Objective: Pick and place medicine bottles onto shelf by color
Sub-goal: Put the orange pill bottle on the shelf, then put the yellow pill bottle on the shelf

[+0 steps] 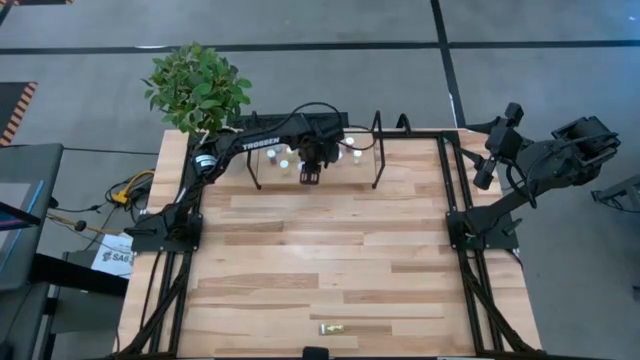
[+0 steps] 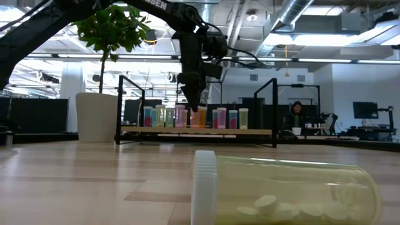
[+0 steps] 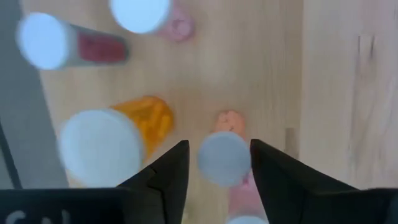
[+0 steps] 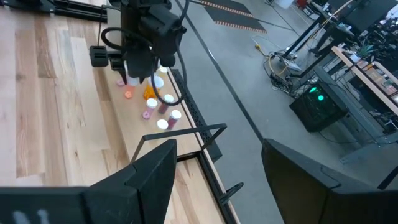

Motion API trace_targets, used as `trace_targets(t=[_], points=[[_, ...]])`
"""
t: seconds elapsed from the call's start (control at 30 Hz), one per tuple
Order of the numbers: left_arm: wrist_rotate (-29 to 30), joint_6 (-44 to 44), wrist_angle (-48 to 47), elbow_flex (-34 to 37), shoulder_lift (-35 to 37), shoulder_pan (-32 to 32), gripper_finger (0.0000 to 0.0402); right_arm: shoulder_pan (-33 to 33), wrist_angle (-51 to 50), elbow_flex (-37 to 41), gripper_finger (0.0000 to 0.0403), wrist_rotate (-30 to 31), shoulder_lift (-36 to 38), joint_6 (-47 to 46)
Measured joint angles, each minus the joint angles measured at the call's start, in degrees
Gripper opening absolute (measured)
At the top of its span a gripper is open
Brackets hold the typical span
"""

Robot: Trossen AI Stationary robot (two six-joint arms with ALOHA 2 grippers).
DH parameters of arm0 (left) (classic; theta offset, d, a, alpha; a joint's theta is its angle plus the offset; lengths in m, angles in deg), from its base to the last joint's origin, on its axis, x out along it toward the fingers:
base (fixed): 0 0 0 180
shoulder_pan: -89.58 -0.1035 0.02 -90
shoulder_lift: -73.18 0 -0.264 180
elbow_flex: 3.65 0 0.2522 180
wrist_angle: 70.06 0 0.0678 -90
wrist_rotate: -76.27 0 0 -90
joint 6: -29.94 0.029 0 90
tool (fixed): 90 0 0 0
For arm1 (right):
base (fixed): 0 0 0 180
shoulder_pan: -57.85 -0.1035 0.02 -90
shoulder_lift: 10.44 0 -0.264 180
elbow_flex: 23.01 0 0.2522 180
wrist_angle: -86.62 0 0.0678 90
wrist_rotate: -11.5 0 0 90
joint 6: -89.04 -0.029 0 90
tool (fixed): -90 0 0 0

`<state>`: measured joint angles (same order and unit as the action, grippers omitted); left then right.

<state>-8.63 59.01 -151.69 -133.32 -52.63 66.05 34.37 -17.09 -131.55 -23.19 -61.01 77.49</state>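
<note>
My left gripper (image 1: 310, 174) (image 3: 219, 144) hangs fingers down over the shelf (image 1: 372, 170) at the table's far edge. It is open, with one finger on either side of the white cap of a small pink bottle (image 3: 224, 159) that stands upright on the shelf board. A larger orange bottle (image 3: 127, 138), a red one (image 3: 74, 45) and another pink one (image 3: 155, 15) stand close by. The low view shows the bottles in a row (image 2: 194, 117) on the shelf. A yellow bottle (image 1: 331, 328) (image 2: 287, 190) lies on its side near the table's front edge. My right gripper (image 4: 217, 165) waits open off the far right corner.
A potted plant (image 1: 196, 85) stands at the far left corner beside the shelf. The shelf's black upright end loops (image 1: 378, 148) rise on both sides of the left gripper. Bare plank tabletop (image 1: 330, 250) lies between the shelf and the yellow bottle.
</note>
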Motion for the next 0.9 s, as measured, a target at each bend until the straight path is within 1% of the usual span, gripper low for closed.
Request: trace_targets(t=[0.23, 0.37, 0.6, 0.7, 0.9], points=[[-0.9, -4.1, -4.0, -5.1, 0.0, -0.2, 0.0173, 0.0, 0.0, 0.0, 0.0260, 0.0, 0.0, 0.0], [-2.3, -7.5, -7.7, -10.4, 0.0, 0.0, 0.0175, 0.0, 0.0, 0.0, 0.0260, 0.0, 0.0, 0.0], [-2.3, -14.4, -7.4, -18.7, 0.1, 2.8, 0.0176, 0.0, 0.0, 0.0, 0.0260, 0.0, 0.0, 0.0], [-2.3, -18.4, -4.4, -19.0, 0.2, 4.8, 0.0176, 0.0, 0.0, 0.0, 0.0260, 0.0, 0.0, 0.0], [-3.4, -24.7, -1.3, -18.9, 0.1, 9.5, 0.0176, 0.0, 0.0, 0.0, 0.0260, 0.0, 0.0, 0.0]])
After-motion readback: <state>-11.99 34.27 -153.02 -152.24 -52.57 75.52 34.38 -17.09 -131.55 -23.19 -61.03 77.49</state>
